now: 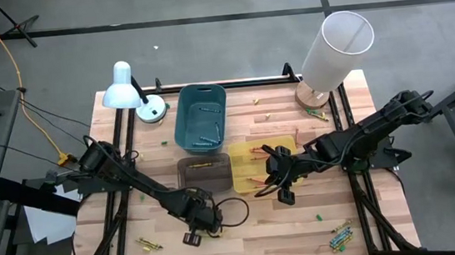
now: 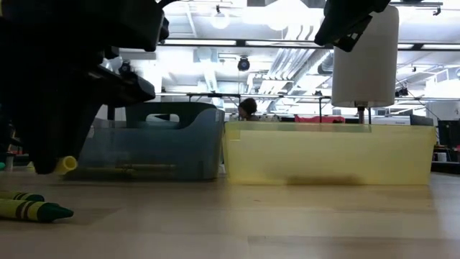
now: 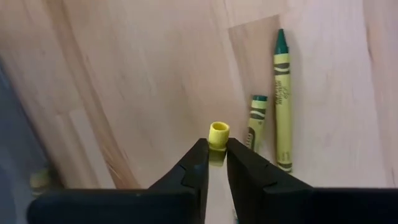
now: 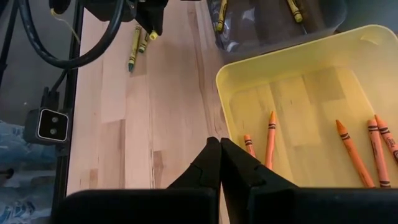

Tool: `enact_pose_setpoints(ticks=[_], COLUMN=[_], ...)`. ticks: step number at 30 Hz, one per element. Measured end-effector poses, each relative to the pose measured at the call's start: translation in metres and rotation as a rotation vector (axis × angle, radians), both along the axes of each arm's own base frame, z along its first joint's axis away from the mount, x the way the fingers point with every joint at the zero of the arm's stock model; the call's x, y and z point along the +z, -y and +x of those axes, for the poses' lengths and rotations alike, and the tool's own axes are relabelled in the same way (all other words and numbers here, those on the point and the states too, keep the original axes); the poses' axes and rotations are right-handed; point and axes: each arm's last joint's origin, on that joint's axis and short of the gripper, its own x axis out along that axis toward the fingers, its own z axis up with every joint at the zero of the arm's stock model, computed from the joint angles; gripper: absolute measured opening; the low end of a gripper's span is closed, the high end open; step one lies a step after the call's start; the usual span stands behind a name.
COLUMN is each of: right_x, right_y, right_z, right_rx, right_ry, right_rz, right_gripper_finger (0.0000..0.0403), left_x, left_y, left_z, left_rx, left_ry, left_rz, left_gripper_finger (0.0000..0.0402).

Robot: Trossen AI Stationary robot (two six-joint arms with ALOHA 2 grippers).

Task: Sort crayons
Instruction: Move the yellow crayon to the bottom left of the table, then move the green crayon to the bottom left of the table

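- Dark arm mass (image 2: 57,79) fills the upper left; a yellow crayon end (image 2: 67,164) pokes out at its lower edge, above the table.
- Two green crayons (image 2: 32,209) lie on the wooden table (image 2: 251,223), near left.
- Blue-grey bin (image 2: 154,140) and yellow bin (image 2: 327,152) stand side by side.
- White lampshade (image 2: 364,61) rises behind the yellow bin.
- A person's head (image 2: 249,108) shows beyond the bins.
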Motion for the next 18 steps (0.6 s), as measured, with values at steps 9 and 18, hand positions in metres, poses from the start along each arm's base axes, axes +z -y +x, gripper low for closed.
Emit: enact_pose_setpoints(ticks=[9,18], right_x=[0.0,0.0], right_y=[0.0,0.0], right_z=[0.0,0.0], right_rx=[-0.001,0.003], right_ry=[0.0,0.004], right_rz=[0.001,-0.012], right_gripper_finger=[0.0,0.0], left_x=[0.0,0.043], left_y=[0.001,-0.018], left_z=[-0.001,-0.024], left_rx=[-0.003,0.132], left_ry=[-0.004,-0.055], left_rz=[-0.002,-0.001], left_gripper_finger=[0.0098,0.0117])
